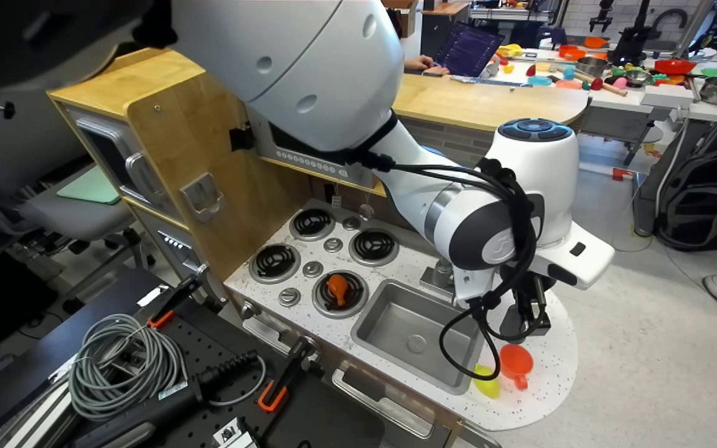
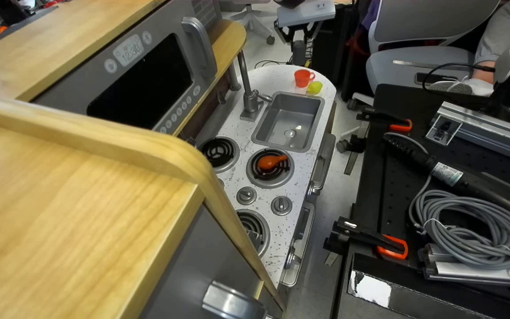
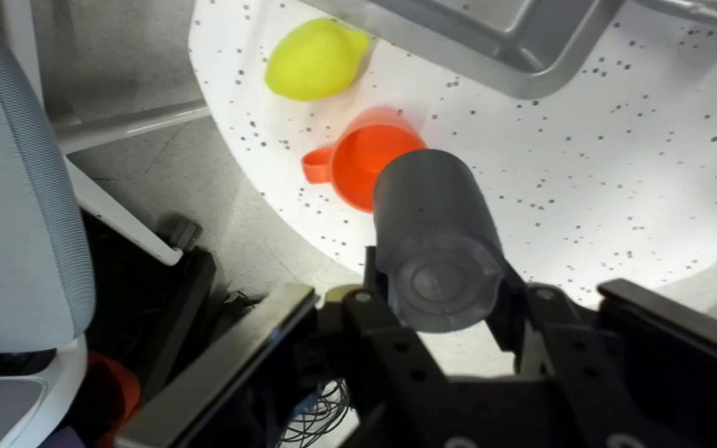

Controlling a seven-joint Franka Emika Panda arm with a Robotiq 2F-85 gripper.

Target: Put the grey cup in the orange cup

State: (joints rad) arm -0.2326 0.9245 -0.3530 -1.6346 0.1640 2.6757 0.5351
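My gripper (image 3: 440, 280) is shut on the grey cup (image 3: 436, 199), with a finger on each side of it. The cup has a round base facing the wrist camera, and its far end points toward the counter, so its opening is hidden. In an exterior view the gripper (image 1: 531, 311) is above the rounded end of the counter with the grey cup (image 1: 512, 325) in it. The orange cup (image 3: 365, 155) stands upright on the counter with a handle. The grey cup overlaps its edge in the wrist view. The orange cup also shows in both exterior views (image 1: 516, 361) (image 2: 302, 78).
A yellow lemon (image 3: 316, 60) lies beside the orange cup, near the sink (image 2: 288, 119). An orange drumstick (image 1: 338, 289) lies on a stove burner. The faucet (image 2: 250, 99) rises behind the sink. The counter's rounded edge (image 1: 573, 348) is close to the orange cup.
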